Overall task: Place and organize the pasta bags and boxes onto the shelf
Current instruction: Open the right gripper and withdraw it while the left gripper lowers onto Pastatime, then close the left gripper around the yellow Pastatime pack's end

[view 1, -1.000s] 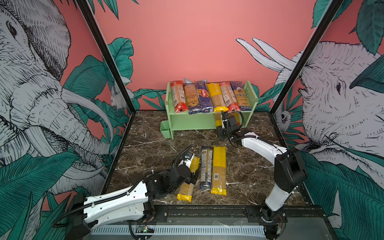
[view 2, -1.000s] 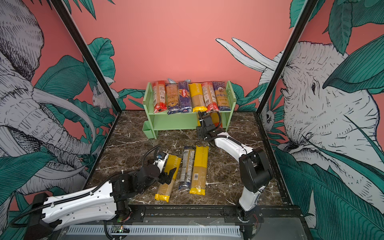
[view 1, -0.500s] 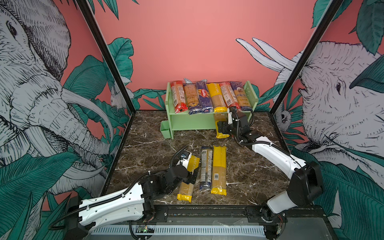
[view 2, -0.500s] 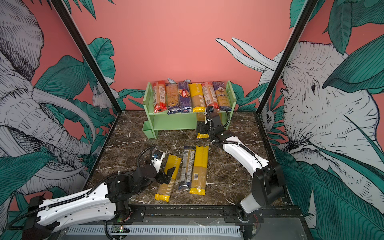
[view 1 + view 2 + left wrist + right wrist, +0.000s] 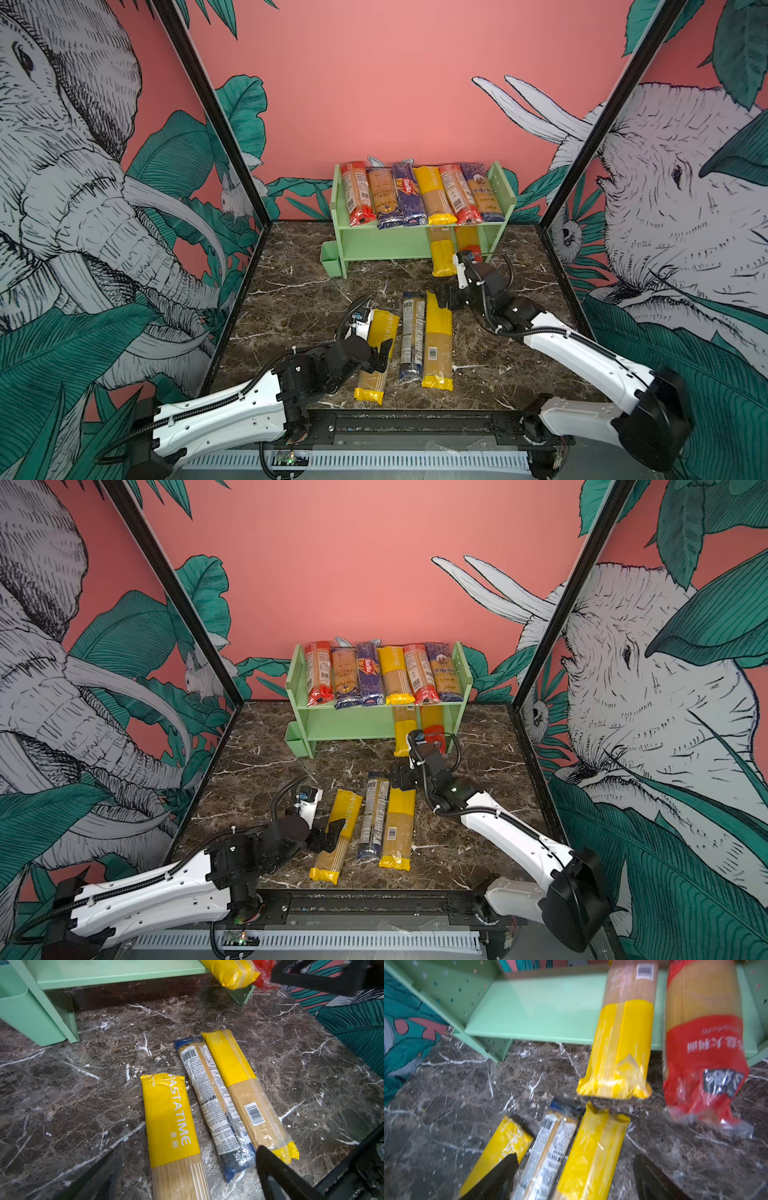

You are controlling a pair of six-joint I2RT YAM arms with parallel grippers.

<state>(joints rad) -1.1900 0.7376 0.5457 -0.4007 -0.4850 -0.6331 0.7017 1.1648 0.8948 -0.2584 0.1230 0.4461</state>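
Bright, even light, soft shadows; the right wrist view is blurred.

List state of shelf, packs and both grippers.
Shelf, top tier filled by six packs, lower tier mostly bare.
Yellow-ended pack, on lower tier, overhanging front.
Red-ended pack, on lower tier, overhanging front.
Three table packs, flat, side by side, unheld.
Left gripper, open, above PASTATIME pack.
Right gripper, open, empty.
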